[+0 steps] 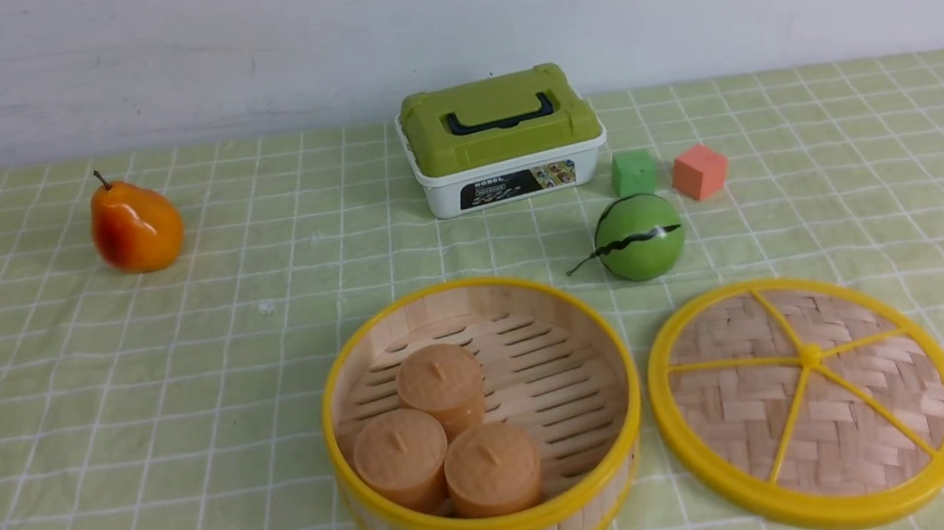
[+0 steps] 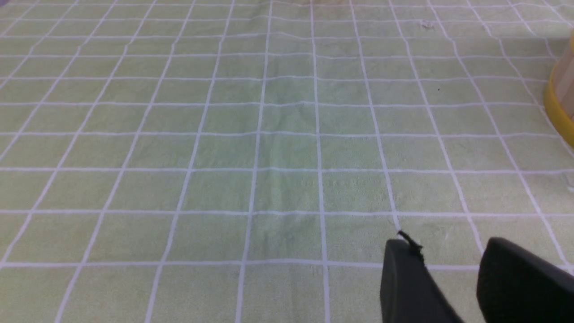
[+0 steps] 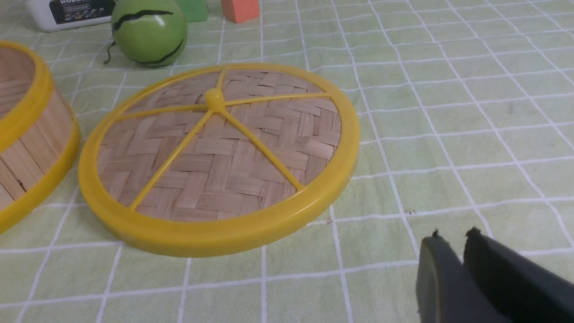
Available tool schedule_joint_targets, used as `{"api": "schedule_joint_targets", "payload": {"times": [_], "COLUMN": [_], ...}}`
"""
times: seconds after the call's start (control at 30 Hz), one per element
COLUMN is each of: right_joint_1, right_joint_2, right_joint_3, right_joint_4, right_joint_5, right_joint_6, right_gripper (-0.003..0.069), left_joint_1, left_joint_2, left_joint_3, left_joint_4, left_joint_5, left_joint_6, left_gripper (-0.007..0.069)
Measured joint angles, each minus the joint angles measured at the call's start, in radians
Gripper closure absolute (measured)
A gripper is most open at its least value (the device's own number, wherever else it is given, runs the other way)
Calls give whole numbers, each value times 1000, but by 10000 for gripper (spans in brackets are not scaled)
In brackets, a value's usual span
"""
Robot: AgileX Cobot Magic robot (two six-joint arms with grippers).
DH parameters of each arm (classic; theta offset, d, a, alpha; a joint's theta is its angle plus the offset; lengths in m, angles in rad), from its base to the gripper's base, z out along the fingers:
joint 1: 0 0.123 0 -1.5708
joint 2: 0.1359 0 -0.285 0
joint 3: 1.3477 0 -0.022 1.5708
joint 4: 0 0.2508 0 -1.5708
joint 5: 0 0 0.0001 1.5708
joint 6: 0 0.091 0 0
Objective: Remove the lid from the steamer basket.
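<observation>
The lid (image 1: 809, 403) is lying flat on the cloth at three o'clock of the open steamer basket (image 1: 484, 427), so removal looks done. Right gripper (image 3: 453, 234) is resting nearly closed and empty; left gripper (image 2: 448, 244) is slightly open.

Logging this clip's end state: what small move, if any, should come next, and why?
Probably none beyond keeping both arms back. The lid lies flat on the tablecloth beside the open steamer basket, apart from it, and the right gripper holds nothing, so the task looks done.
</observation>
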Motion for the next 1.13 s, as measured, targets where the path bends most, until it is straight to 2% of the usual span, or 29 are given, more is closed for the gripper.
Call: {"api": "schedule_joint_targets", "payload": {"times": [1.13], "right_joint_1": [0], "right_joint_2": [0], "right_joint_3": [0], "right_joint_4": [0], "right_joint_5": [0], "right_joint_6": [0], "right_gripper": [555], "left_joint_1": [0], "left_joint_2": [0], "left_joint_3": [0], "left_joint_4": [0], "left_joint_5": [0], "left_joint_6": [0], "left_gripper": [386]}}
